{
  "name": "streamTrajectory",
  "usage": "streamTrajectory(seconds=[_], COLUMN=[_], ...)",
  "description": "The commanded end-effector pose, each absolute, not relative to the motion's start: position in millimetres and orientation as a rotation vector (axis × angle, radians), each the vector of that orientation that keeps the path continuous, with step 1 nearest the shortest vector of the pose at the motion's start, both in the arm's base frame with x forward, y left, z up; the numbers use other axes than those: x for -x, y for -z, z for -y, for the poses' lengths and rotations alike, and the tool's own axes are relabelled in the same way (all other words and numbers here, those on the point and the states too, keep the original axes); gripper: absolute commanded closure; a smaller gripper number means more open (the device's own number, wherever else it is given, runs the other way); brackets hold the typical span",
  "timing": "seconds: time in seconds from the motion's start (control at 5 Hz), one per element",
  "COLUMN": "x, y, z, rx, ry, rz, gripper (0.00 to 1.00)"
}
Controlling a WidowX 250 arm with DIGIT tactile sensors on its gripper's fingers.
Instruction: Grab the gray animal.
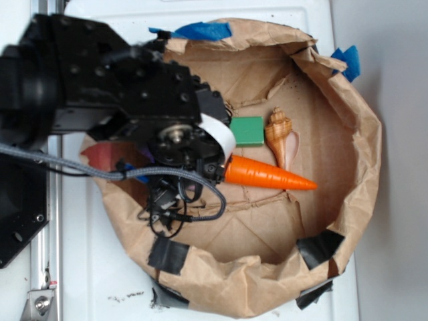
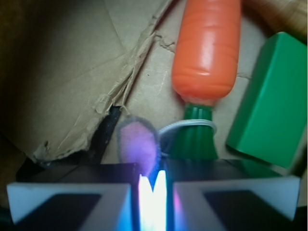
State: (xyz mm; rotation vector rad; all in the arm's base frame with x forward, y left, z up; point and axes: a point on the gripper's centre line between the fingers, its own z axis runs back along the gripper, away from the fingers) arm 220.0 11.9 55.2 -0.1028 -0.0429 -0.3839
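From the left in the exterior view, the black arm covers the left half of the paper-lined bowl [image 1: 361, 134], hiding the gripper [image 2: 153, 190] and whatever sits under it. Right of it lie the orange carrot [image 1: 267, 175], the green block [image 1: 247, 130] and the tan seashell [image 1: 281, 137].

In the wrist view, the gray animal [image 2: 137, 144] shows only a gray-rimmed pink ear rising just in front of the fingers [image 2: 67, 199], beside the carrot's green stem. The fingers stand almost together with a bright sliver between them; whether they pinch the toy I cannot tell. The grasp step looks to be in hand. Next calls for opening the fingers, setting them around the gray animal and closing them on it.
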Motion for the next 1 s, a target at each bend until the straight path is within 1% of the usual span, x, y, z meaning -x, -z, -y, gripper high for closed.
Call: streamTrajectory(seconds=[0.0,0.2,0.4,0.6,0.8], x=[-223.8,-222.0,-222.2,-223.3,-219.8], y=[-96.1,-104.1,-117.9,-122.7,-115.5], z=[-25.5,-31.0,-37.1,-41.1,-37.4], rx=[0.059,0.052,0.043,0.054,0.069], ry=[0.319,0.297,0.264,0.249,0.283], rz=[0.172,0.189,0.226,0.232,0.208], gripper=[1.0,1.0,1.0,1.0,0.0])
